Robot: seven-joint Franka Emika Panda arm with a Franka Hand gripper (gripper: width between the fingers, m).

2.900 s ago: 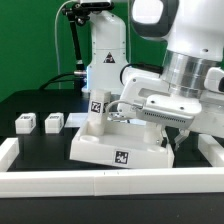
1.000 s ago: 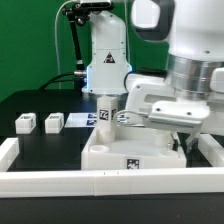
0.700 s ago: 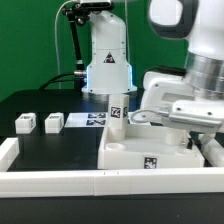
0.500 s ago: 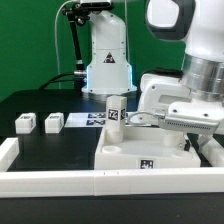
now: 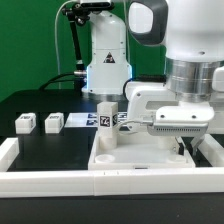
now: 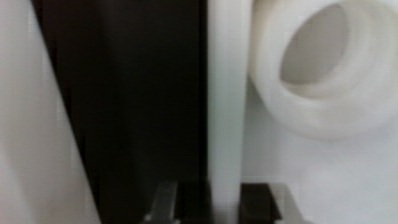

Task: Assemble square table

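Observation:
The white tabletop (image 5: 140,152) lies against the front rail at the exterior view's lower right. One white leg (image 5: 105,132) with a tag stands upright on its left corner. My gripper (image 5: 183,148) comes down on the tabletop's right side and is shut on its raised rim. In the wrist view the thin white rim (image 6: 228,100) runs between my dark fingers (image 6: 171,205), beside a round socket (image 6: 329,60), with my gripper (image 6: 219,205) at the picture's edge. Two small leg blocks (image 5: 25,123) (image 5: 53,122) sit apart at the left.
A long white border rail (image 5: 60,182) runs along the front, with a side piece (image 5: 8,150) at the exterior view's left. The marker board (image 5: 82,120) lies flat behind the tabletop. The robot's white base (image 5: 105,60) stands at the back.
The tabletop, held by its rim, slid toward the exterior view's right, then came back left and up to the front rail. Its front edge tag no longer shows. The grip stayed shut.

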